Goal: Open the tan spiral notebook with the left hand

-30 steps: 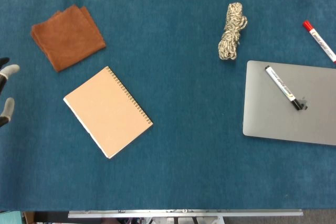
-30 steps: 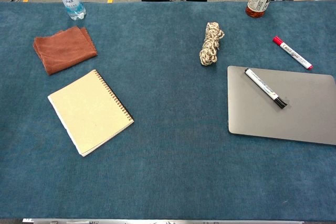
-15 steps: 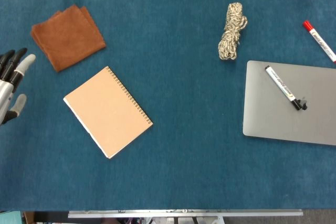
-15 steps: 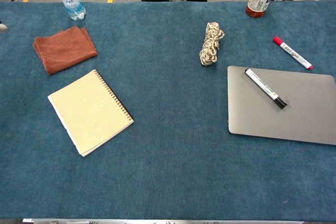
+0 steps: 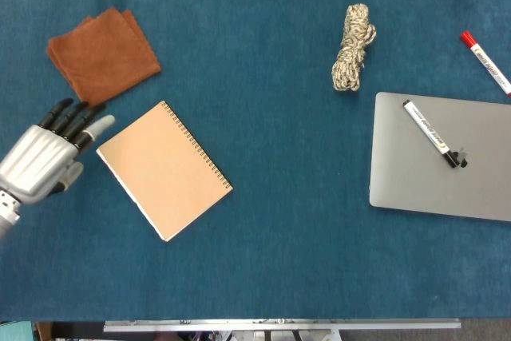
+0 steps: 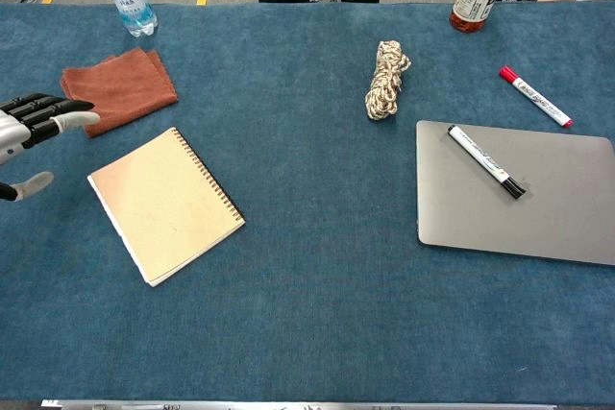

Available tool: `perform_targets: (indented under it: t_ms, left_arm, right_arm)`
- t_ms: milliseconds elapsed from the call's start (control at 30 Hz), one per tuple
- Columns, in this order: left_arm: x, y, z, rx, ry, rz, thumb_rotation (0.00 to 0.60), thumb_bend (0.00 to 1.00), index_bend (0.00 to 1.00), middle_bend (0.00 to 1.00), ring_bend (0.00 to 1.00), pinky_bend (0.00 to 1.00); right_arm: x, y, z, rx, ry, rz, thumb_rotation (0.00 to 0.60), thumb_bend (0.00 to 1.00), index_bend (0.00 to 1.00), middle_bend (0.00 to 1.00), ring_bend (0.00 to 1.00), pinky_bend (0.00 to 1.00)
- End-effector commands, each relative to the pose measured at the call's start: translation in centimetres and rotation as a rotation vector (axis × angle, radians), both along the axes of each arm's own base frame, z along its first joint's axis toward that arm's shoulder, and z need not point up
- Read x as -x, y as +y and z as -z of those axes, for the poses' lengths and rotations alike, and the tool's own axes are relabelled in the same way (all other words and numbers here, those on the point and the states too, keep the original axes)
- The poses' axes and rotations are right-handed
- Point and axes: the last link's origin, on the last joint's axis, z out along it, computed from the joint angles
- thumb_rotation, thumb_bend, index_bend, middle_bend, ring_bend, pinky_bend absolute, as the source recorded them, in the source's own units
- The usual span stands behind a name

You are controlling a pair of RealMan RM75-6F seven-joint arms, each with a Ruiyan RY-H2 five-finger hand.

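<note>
Fingers (image 5: 80,121) of my left hand (image 5: 40,161) were spread, holding nothing, just beside tan spiral notebook (image 5: 164,170). Notebook lay closed, flat on desk (image 5: 279,237), spiral on far-right edge, free edge toward my hand. Risks I judged: fingertips shoving whole notebook sideways instead of lifting cover; catching several pages; snagging nearby brown cloth (image 5: 102,55). Right hand unseen.

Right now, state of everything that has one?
tan spiral notebook: closed, flat on the table
left hand: open, beside the notebook's left corner, not touching it
laptop: lid shut
black marker: capped, lying on the laptop
red marker: capped
brown cloth: folded
rope: bundled
</note>
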Motion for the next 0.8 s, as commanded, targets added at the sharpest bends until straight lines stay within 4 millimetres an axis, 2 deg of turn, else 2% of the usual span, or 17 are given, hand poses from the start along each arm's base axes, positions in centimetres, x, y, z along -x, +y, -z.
perform_targets:
  t_ms: [33, 500, 800]
  left_arm:
    - [-0.2, 0.4, 1.3, 0.025, 0.025, 0.047, 0.600, 0.12, 0.00, 0.00, 0.00, 0.05]
    - [0.8, 2.0, 4.5, 0.082, 0.103, 0.096, 0.600, 0.12, 0.00, 0.00, 0.00, 0.05]
    - [1.5, 2.5, 4.9, 0.085, 0.141, 0.102, 0.600, 0.12, 0.00, 0.00, 0.00, 0.05]
  right_arm:
    - [0.1, 0.2, 0.0, 0.001, 0.001, 0.008, 0.600, 0.12, 0.32, 0.32, 0.24, 0.29]
    - [0.4, 0.8, -0.1, 0.010, 0.010, 0.040, 0.600, 0.12, 0.32, 0.32, 0.24, 0.29]
    - [0.4, 0.9, 0.0, 0.007, 0.015, 0.047, 0.600, 0.12, 0.32, 0.32, 0.24, 0.29]
